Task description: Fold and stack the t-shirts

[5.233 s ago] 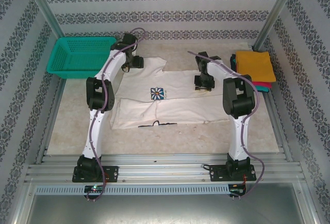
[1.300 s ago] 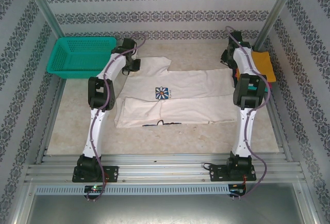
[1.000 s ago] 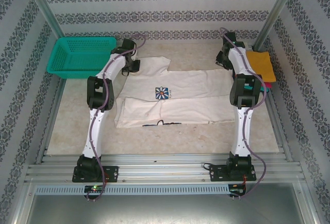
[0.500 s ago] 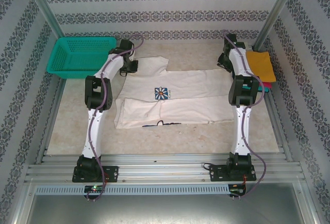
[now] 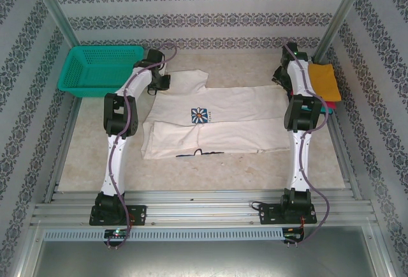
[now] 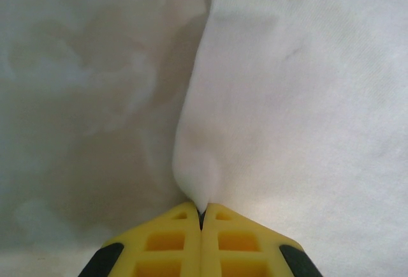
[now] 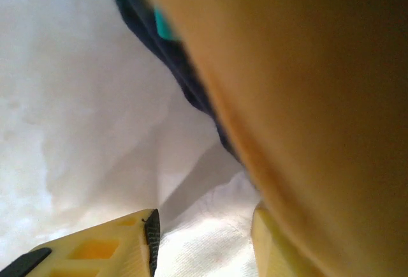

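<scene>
The white t-shirt [image 5: 223, 124] with its blue daisy print [image 5: 200, 115] lies spread across the middle of the table. My left gripper [image 5: 162, 82] sits at its far left corner. In the left wrist view its yellow fingers [image 6: 172, 242] are shut, pinching a peak of the white cloth [image 6: 197, 181]. My right gripper [image 5: 280, 76] is at the shirt's far right corner, against the stack of folded shirts topped by an orange one [image 5: 324, 80]. In the right wrist view that gripper [image 7: 204, 235] is open over white fabric [image 7: 204, 251], with the orange shirt [image 7: 319, 98] close on the right.
A teal mesh basket [image 5: 70, 73] stands at the far left. Red and teal edges [image 5: 328, 106] show under the orange shirt. A metal post [image 5: 338, 15] rises behind the stack. Patterned walls close in the table on three sides.
Over five seconds my right gripper went from mid-shirt to the far right corner by the stack; in the last second it shifted slightly right. The left gripper closed on the corner.
</scene>
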Tool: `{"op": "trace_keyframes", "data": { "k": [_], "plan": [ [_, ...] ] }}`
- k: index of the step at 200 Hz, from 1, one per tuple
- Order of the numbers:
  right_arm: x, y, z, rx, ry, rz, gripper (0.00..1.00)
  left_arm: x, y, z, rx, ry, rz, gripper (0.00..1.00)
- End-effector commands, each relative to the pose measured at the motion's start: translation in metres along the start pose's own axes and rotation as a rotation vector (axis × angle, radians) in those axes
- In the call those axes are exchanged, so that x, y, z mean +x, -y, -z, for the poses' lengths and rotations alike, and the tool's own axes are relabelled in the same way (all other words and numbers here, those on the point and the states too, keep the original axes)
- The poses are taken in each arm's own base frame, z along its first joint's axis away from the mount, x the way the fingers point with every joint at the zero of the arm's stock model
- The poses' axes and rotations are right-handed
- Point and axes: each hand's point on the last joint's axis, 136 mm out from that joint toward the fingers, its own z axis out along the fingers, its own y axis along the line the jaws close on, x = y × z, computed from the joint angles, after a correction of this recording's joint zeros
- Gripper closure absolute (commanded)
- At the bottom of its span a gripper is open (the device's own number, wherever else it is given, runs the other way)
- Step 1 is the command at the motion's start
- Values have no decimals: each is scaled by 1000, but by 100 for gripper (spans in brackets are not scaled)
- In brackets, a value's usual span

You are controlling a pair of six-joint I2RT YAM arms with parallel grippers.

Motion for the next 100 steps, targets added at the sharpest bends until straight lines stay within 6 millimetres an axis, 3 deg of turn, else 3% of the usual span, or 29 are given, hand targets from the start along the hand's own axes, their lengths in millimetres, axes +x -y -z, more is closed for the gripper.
{"op": "trace_keyframes", "data": {
  "k": [1, 50, 100],
  "plan": [
    [11, 8, -15, 9, -67, -24, 61, -13, -1, 19, 17, 44, 5, 100],
    [15, 9, -11, 39, -65, 3, 100, -17, 1, 27, 19, 64, -2, 100],
    [15, -8, 9, 37, 4, 93, 100, -20, 2, 34, 23, 77, -6, 100]
  ]
}}
